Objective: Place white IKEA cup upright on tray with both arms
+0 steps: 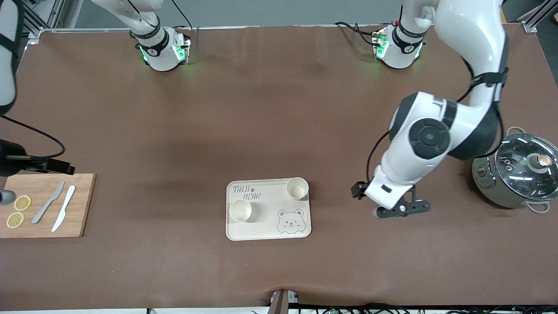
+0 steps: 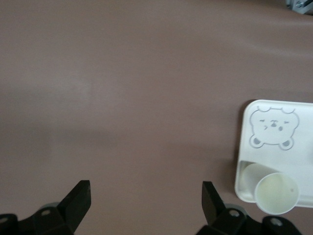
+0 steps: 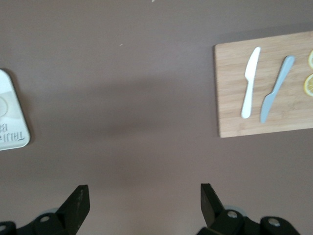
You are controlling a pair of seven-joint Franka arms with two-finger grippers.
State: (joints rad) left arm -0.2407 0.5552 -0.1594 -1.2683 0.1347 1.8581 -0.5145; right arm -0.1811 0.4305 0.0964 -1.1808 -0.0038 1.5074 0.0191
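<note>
The brown bench [image 1: 261, 122] carried everything. The left arm [image 1: 436, 139] reached down over bare bench between the tray and a glass-lidded pot [image 1: 518, 174], its left gripper [image 2: 145, 200] empty with fingers spread apart. The right arm [image 1: 6, 56] hung at its own end of the bench, above the wooden cutting board [image 1: 43, 205]; the right gripper [image 3: 144, 203] was likewise spread and empty over bare bench. The cream tray [image 1: 268, 226] lay nearer the front camera, mid-bench. Two white cups stood upright on it: one cup [image 1: 297, 188] in the corner toward the left arm, the other cup [image 1: 240, 210] beside the lettering. On the board lay a grey knife [image 1: 48, 203], a white knife [image 1: 63, 208] and two lemon slices [image 1: 18, 211].
</note>
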